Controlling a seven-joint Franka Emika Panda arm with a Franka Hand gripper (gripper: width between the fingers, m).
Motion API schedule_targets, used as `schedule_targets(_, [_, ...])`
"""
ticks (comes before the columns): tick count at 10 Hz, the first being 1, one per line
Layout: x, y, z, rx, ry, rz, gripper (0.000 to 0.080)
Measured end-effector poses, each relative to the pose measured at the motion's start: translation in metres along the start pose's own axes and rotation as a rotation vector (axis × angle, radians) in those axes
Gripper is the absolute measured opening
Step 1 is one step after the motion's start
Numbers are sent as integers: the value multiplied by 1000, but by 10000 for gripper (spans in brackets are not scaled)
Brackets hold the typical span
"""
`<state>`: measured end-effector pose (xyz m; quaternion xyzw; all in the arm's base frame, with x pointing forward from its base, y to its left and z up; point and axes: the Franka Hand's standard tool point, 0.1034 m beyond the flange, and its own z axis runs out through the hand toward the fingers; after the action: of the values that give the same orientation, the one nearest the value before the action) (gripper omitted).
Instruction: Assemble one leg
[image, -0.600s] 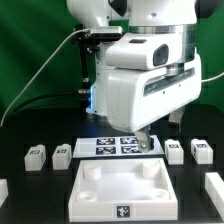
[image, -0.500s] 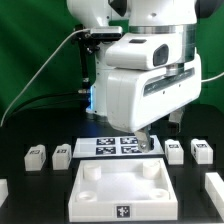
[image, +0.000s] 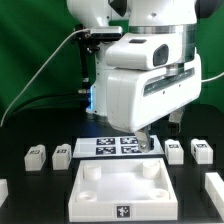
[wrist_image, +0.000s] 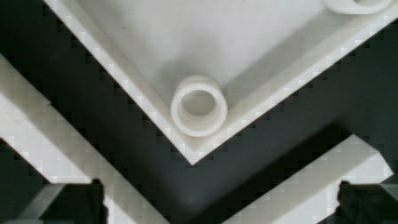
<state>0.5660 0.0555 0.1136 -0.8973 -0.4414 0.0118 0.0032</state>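
Note:
Several small white legs with square markers lie on the black table: two at the exterior view's left (image: 36, 155) (image: 62, 154) and two at its right (image: 175, 151) (image: 201, 150). The large white tray-like piece (image: 120, 190) with corner sockets lies at the front. My gripper (image: 158, 135) hangs low over the tray's front right corner. In the wrist view the gripper (wrist_image: 214, 205) is open and empty, with its dark fingers (wrist_image: 68, 200) wide apart. A tray corner with a round socket (wrist_image: 198, 107) lies below it.
More white blocks lie at the front left edge (image: 3, 188) and front right edge (image: 214, 186). A green backdrop stands behind the arm. The arm's white body hides the table's back middle.

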Motion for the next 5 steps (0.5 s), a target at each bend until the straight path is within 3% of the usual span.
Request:
schedule_targets(3, [-3, -1, 1, -8, 4, -140, 650])
schedule_targets(5, [-45, -30, 13, -2, -4, -396, 650])
